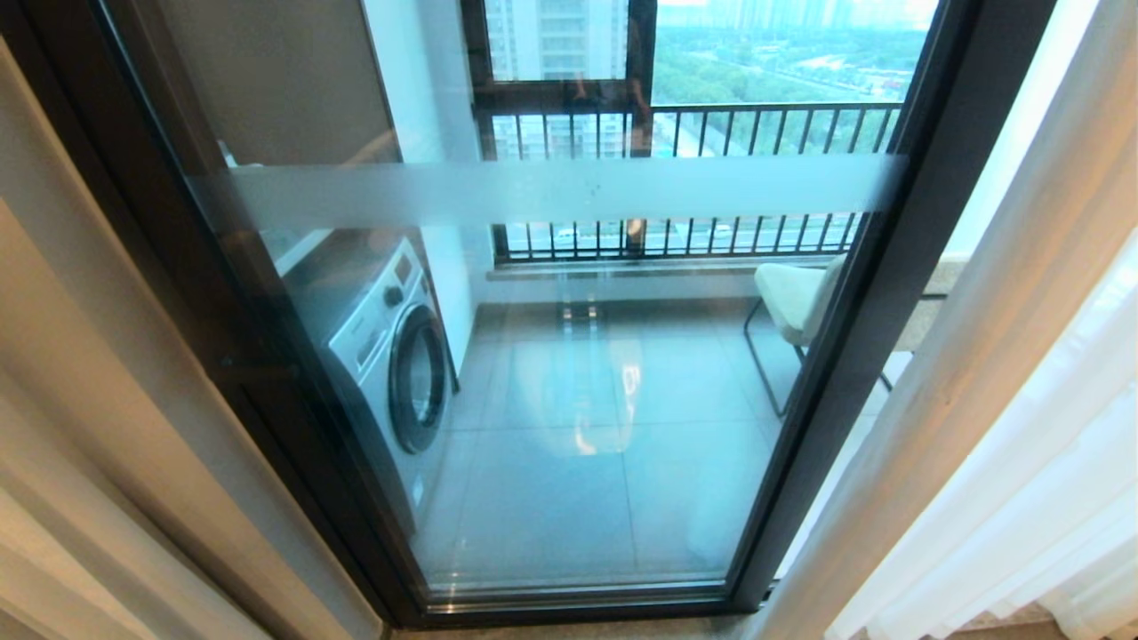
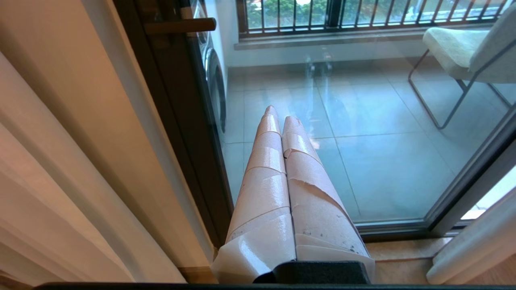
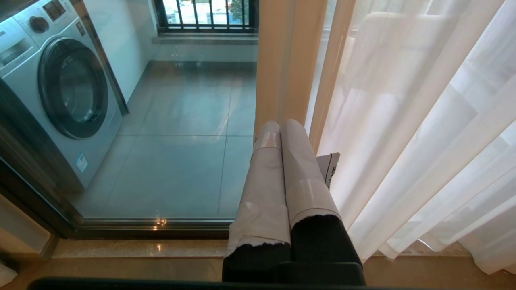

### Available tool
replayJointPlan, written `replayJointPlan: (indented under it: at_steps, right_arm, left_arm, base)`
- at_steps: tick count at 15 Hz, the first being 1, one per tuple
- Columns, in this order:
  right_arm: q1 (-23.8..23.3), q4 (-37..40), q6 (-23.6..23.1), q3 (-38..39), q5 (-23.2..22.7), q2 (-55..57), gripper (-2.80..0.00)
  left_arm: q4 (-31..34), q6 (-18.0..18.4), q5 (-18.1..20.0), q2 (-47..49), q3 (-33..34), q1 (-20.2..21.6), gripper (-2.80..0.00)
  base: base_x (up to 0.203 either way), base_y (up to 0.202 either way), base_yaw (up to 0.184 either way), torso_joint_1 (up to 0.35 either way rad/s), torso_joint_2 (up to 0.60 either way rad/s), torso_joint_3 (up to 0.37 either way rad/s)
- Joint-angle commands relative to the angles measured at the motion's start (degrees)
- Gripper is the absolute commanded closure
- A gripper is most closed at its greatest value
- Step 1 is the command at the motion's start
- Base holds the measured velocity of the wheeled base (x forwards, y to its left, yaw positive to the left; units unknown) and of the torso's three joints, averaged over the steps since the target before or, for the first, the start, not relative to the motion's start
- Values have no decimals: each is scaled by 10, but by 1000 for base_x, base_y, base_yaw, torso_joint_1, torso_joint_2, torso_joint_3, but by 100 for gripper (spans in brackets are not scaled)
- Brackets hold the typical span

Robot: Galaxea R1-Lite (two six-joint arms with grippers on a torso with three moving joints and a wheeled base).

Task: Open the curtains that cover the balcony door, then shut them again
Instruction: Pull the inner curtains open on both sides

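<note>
**Balcony door uncovered, both grippers idle and empty**

The balcony door (image 1: 569, 356), a clear glass panel in a dark frame with a frosted white band (image 1: 551, 191) running across it, fills the middle of the head view and stands uncovered. The sheer white curtains (image 1: 1049, 462) hang gathered at the right of the door, their folds reaching down to the stone sill (image 3: 141, 249); a tan opaque drape (image 1: 80, 427) hangs at the left of the frame, and a second tan drape (image 3: 288, 60) hangs between the glass and the sheer fabric on the right.

Beyond the glass lie a tiled balcony floor (image 1: 605, 418), a front-loading washing machine (image 1: 391, 347) at the far left, a pale chair (image 1: 796, 298) on a thin metal frame at the far right, and a black-barred railing (image 1: 693, 178) at the far side.

Neither arm appears in the head view. The left gripper (image 2: 280, 114) points toward the glass near the left side of the frame, its tape-wrapped fingers (image 2: 266, 161) pressed together and holding nothing. The right gripper (image 3: 280, 129) points toward the right tan drape, just beside the sheer curtains; its fingers (image 3: 302, 169) are likewise together and empty.
</note>
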State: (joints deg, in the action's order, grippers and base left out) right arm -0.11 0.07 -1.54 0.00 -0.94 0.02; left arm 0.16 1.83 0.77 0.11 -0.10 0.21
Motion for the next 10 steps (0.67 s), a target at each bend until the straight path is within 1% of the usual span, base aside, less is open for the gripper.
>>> replayJointPlan:
  at_steps: [1,10]
  right_arm:
    - [0,0,0,0,0,0,0]
    - [0,1,-7,0,0,0,0]
  left_arm:
    - [0,0,0,0,0,1,0]
    - [0,0,0,0,0,1,0]
  base:
    - [0,0,0,0,0,0]
    - [0,0,0,0,0,0]
